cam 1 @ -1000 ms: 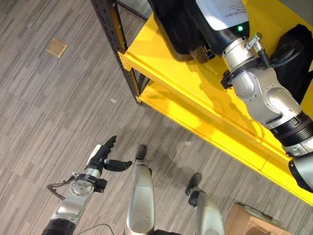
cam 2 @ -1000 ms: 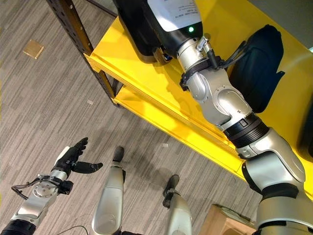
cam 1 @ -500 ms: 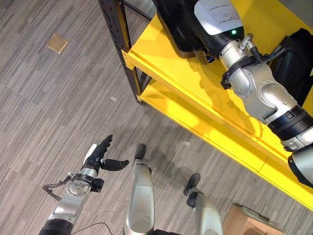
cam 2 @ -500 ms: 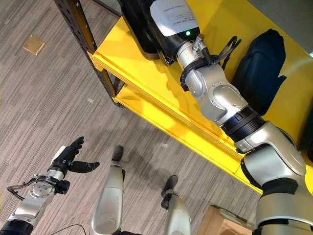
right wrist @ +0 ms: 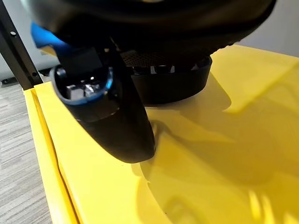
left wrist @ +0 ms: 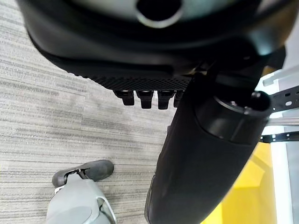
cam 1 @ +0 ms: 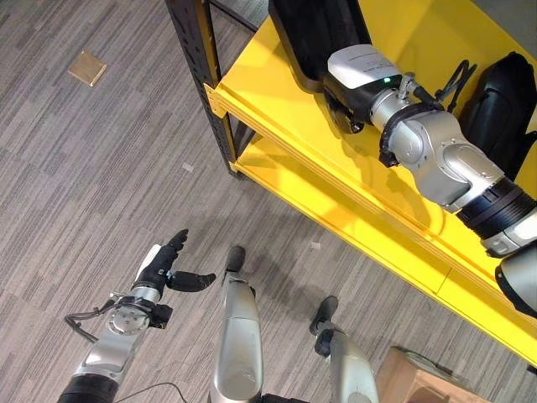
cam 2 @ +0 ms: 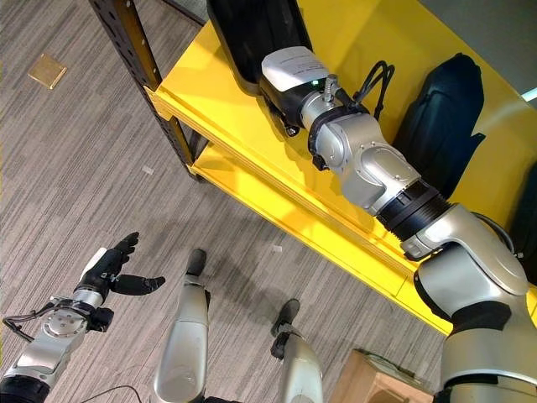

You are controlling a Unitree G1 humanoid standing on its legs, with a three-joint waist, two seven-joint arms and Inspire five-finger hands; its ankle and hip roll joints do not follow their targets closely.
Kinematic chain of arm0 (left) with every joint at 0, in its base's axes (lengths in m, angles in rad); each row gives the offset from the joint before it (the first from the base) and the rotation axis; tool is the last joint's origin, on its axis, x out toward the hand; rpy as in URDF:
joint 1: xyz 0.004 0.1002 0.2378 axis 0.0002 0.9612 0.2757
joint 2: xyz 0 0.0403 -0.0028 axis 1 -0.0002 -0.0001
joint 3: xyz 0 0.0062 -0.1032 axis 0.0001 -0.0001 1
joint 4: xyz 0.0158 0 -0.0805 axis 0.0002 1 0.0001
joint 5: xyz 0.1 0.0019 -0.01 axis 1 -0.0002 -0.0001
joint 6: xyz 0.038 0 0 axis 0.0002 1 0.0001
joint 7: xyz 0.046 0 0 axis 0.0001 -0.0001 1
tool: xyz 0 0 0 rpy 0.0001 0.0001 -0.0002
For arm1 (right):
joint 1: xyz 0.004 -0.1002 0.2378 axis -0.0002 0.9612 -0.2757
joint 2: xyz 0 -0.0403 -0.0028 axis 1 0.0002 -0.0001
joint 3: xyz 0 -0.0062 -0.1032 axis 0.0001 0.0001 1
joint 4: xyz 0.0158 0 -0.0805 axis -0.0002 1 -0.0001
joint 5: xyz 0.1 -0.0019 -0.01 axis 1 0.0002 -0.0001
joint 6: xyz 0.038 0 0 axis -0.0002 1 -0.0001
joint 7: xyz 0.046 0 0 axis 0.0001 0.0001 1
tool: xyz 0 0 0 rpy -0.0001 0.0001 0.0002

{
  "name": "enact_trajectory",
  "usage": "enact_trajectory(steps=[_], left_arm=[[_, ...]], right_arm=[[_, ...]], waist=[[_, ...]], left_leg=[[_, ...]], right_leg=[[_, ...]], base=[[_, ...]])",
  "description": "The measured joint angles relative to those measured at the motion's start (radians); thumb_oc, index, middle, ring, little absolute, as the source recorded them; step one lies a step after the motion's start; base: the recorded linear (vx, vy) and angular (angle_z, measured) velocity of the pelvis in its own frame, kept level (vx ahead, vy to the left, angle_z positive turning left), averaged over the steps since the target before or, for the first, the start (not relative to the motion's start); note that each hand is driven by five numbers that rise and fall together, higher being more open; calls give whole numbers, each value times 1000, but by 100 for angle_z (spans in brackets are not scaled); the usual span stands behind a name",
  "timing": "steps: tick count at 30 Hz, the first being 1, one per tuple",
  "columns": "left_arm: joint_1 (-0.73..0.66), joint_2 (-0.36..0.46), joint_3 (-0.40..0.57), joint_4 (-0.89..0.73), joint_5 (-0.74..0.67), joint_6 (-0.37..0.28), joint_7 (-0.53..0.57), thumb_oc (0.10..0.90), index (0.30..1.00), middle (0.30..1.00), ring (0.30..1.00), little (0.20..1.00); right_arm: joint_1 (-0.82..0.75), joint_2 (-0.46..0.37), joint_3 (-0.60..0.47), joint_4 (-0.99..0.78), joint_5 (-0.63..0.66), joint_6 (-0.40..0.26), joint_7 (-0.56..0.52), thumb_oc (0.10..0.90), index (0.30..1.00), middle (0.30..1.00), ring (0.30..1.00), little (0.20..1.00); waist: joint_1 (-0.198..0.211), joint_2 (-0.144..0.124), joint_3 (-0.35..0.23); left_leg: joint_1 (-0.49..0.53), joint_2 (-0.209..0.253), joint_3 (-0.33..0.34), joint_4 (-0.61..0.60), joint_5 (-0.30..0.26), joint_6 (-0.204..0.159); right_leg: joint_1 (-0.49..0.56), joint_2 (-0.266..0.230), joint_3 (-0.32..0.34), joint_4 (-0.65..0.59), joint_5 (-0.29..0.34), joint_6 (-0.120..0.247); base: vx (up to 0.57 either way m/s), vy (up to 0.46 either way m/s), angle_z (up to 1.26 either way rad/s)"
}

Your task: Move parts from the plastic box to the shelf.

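Three dark parts already on yellow shelf. Right hand over shelf beside nearest part, fingers spread. Left hand spread, empty, over floor below shelf. Plastic box unseen; remaining count unknown.

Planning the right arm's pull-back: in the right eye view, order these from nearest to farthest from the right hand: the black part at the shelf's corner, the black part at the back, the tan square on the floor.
Measured from the right hand on the yellow shelf:
1. Black part at the shelf's corner, right beside the hand.
2. Black part at the back, across the shelf.
3. Tan square, out on the floor past the shelf post.
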Motion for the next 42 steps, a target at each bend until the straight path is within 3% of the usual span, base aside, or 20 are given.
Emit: enact_trajectory(steps=[10, 17, 21, 24, 27, 29, 42], left_arm=[[2, 0, 7, -2, 1, 3, -19, 900, 1000, 1000, 1000, 1000], [5, 26, 25, -22, 8, 8, -37, 900, 1000, 1000, 1000, 1000], [0, 35, 25, -24, 9, 20, -39, 900, 1000, 1000, 1000, 1000], [-1, 35, 17, -30, 9, 45, -38, 900, 1000, 1000, 1000, 1000], [-7, 34, 14, -30, 8, 46, -35, 900, 1000, 1000, 1000, 1000], [-17, 34, -10, -33, 8, 46, -33, 900, 1000, 1000, 1000, 1000], [-14, -12, -21, -37, 0, 46, 6, 900, 1000, 1000, 1000, 1000]], right_arm=[[-13, -1, 0, 31, 0, -4, 80, 900, 1000, 1000, 1000, 1000], [3, 2, -23, 69, 128, 42, 62, 900, 1000, 1000, 1000, 1000], [48, 30, -138, 125, 330, 69, -4, 900, 1000, 1000, 1000, 1000], [129, 114, -314, 143, 513, 83, -64, 900, 1000, 1000, 1000, 1000], [154, 152, -354, 145, 587, 77, -83, 900, 1000, 1000, 1000, 1000], [166, 178, -375, 146, 620, 59, -90, 900, 1000, 1000, 1000, 1000], [167, 182, -374, 142, 606, 39, -90, 900, 1000, 1000, 1000, 1000]], waist=[[9, -7, -2], [16, -13, -2], [12, -13, -2], [-2, -12, -2], [-14, -11, -2], [-33, 1, -3], [-37, 65, -7]], left_leg=[[16, 2, -1, -1, 1, -1], [37, 5, 1, -14, 3, -3], [40, 5, 9, -15, 4, -2], [64, 1, 26, -18, 3, 1], [76, 0, 32, -19, 2, 2], [79, -4, 39, -20, -2, 9], [103, -19, 63, -36, 0, 12]], right_leg=[[23, 3, -3, -17, 5, -5], [52, 8, -6, -49, 23, 0], [55, 8, -1, -60, 30, -4], [68, -2, 9, -59, 30, -3], [75, -5, 13, -60, 31, -3], [78, -12, 13, -66, 31, -3], [77, -32, 27, -56, 27, -1]], base=[[1, -44, 0], [-12, -27, -1], [-26, 10, -3], [-26, 44, -8], [-24, 48, -6], [-36, 125, -4], [-10, 37, -2]])
